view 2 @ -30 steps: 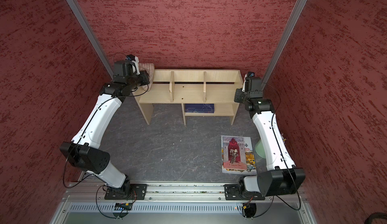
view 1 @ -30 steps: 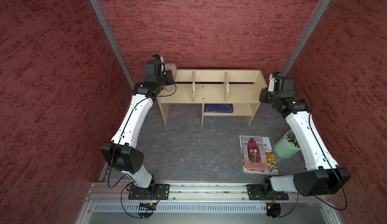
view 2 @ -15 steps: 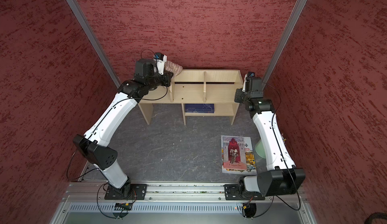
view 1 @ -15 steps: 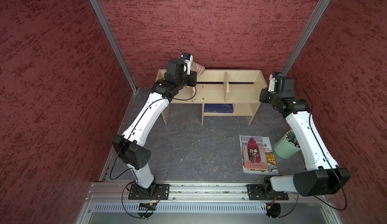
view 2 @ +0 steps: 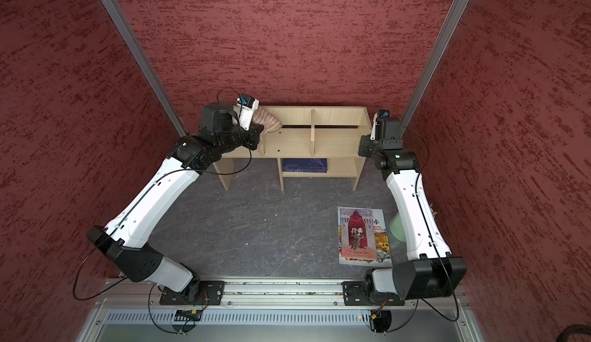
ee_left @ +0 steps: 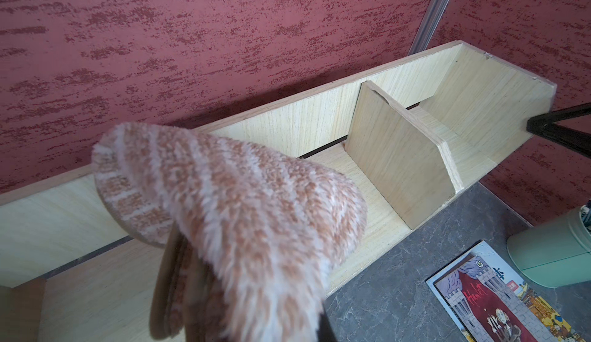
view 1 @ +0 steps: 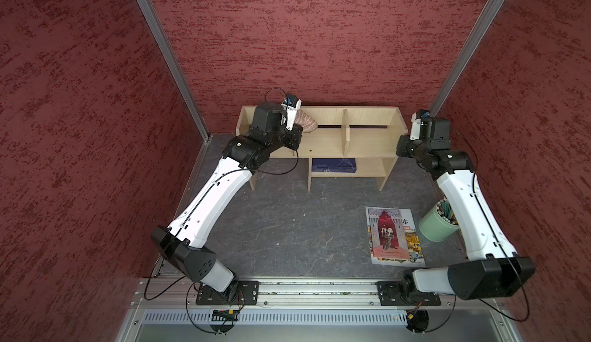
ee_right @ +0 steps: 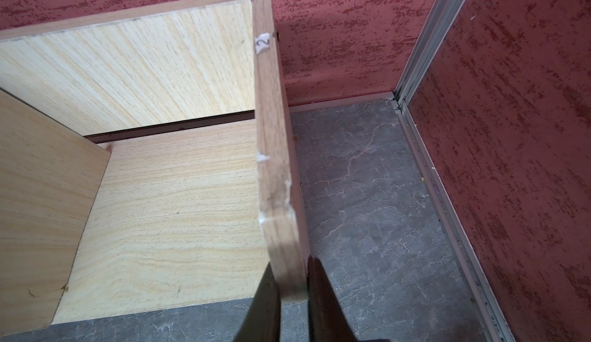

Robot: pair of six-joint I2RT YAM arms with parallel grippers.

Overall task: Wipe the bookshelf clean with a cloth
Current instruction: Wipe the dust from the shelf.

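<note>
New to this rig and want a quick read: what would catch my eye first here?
The fluffy striped cloth, bunched in the left gripper over the bookshelf's left divider, stands out first. Next comes the right gripper, pinching the bookshelf's right side panel. A red-covered book lies flat on the floor beside a green cup.

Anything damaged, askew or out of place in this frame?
Minor wear only: the bookshelf side panel's edge, clamped by the right gripper, shows chips and white sticker scraps. The picture book lies flat on the table, off the shelf. Nothing spilled.
</note>
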